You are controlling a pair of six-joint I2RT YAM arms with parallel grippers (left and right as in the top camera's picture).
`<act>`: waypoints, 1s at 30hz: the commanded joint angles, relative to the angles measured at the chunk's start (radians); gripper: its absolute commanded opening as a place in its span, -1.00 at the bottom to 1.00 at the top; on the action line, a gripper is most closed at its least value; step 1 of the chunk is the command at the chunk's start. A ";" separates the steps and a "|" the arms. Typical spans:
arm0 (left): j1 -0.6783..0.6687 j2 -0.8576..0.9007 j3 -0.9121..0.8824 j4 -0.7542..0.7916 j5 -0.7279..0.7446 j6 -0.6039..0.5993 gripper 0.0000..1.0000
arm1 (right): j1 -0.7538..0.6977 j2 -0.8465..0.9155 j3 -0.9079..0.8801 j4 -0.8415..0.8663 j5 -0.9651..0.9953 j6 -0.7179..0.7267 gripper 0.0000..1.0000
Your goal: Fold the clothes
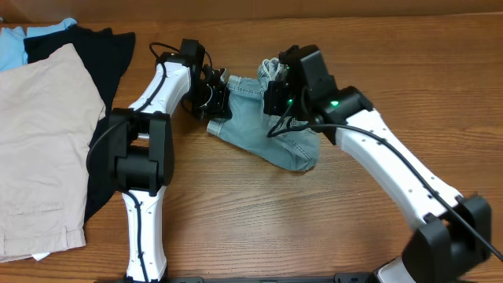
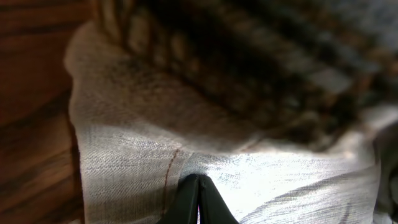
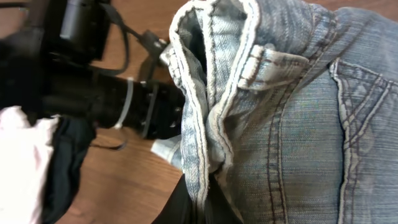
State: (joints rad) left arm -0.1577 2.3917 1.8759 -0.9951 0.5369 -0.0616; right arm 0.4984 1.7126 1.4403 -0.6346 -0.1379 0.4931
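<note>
Lying bunched just past the table's [image 1: 314, 228] centre toward 12 o'clock, the denim shorts [image 1: 267, 130] are pinched twice. The left gripper [image 2: 199, 190] is closed on pale fabric at their 9 o'clock edge, and the right gripper [image 3: 202, 202] clamps the folded waistband near 12 o'clock. Beige shorts [image 1: 39, 141] and a black garment [image 1: 114, 55] lie at the table's 9 o'clock side.

Overhead: you look down at a slant on table [image 1: 236, 224], far enough to take in both arms.
Left wrist: your lens sits almost against pale cloth, blurred; left gripper [image 2: 199, 183] at bottom edge.
Right wrist: close on denim shorts [image 3: 298, 137], facing left arm [image 3: 112, 106].
Overhead and right wrist share shorts and left arm.
</note>
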 commanded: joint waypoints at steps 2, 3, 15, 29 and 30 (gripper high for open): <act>-0.020 0.024 -0.028 0.012 -0.077 -0.013 -0.92 | 0.000 0.082 0.034 0.052 0.023 0.036 -0.92; -0.020 0.024 -0.028 0.011 -0.080 -0.013 -0.92 | 0.000 0.095 0.033 0.068 0.012 0.036 -0.92; -0.020 0.024 -0.028 0.016 -0.100 -0.013 -0.92 | 0.048 0.177 0.033 0.220 -0.013 0.123 -0.92; -0.018 0.023 -0.027 0.013 -0.126 -0.015 0.27 | 0.091 0.219 0.033 0.259 -0.013 0.167 -0.92; -0.016 0.023 -0.025 0.010 -0.126 -0.015 0.43 | 0.091 0.219 0.033 0.259 -0.012 0.166 -0.92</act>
State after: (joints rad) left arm -0.1841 2.3688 1.8782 -0.9936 0.5480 -0.0746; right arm 0.5785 1.9392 1.4403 -0.3927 -0.1314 0.6441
